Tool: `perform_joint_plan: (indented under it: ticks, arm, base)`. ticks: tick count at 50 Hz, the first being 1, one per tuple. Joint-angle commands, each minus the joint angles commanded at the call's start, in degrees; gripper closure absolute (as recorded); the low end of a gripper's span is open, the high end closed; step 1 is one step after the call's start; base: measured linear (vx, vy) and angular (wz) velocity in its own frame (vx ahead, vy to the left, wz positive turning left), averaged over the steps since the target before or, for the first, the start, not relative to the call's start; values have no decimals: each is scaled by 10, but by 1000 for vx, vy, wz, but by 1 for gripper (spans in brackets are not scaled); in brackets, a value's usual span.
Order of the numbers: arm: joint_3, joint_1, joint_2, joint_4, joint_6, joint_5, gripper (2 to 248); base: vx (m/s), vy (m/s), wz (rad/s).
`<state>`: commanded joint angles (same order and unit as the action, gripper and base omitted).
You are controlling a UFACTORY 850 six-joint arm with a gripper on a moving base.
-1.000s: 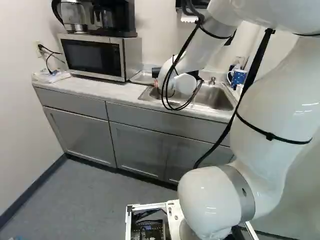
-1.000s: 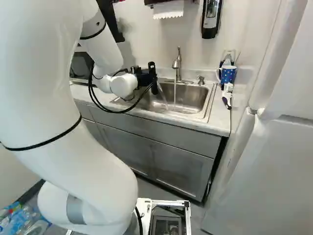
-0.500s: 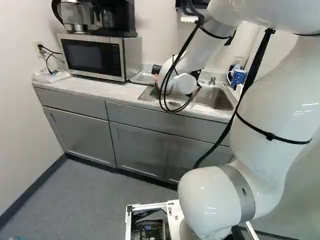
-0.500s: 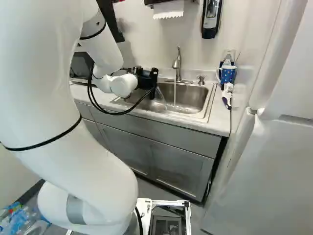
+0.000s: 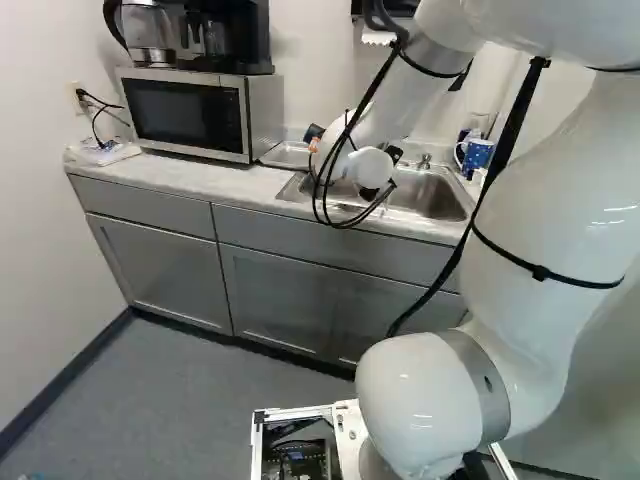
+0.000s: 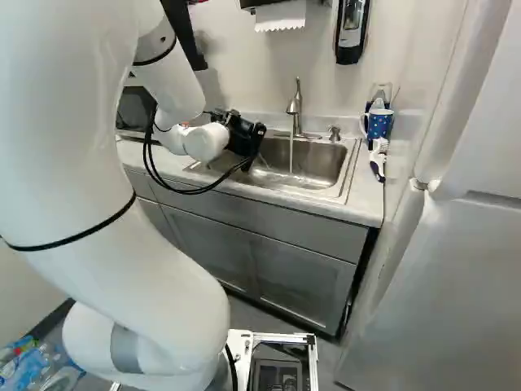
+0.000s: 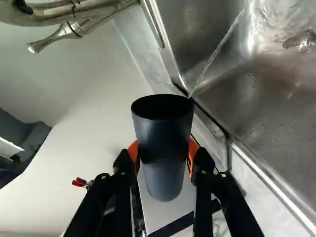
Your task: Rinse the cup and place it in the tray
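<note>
Fingers (image 7: 134,152) clamped on both sides of the cup (image 7: 164,140): dark, smooth, tapered, thin water stream (image 7: 216,53) off its rim. Gripper (image 6: 251,147) now tilts more than in the earlier right base view, over the sink (image 6: 323,161) (brushed steel, rounded corners). Tap (image 6: 296,104) running, curved metal.

Dk grey tapered cup (image 7: 163,170), tipped over sink (image 7: 276,113), held btwn fingers (image 7: 192,150), thin water stream (image 7: 217,53) at rim.
</note>
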<state>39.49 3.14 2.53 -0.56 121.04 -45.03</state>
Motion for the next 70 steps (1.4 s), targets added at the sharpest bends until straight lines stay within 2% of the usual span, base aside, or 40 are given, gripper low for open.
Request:
perform_joint_plan:
  ticks: [2,70]
  arm:
    - [0,0,0,0,12,0,134]
    - [0,0,0,0,12,0,134]
  base:
    - [0,0,0]
    - [0,0,0]
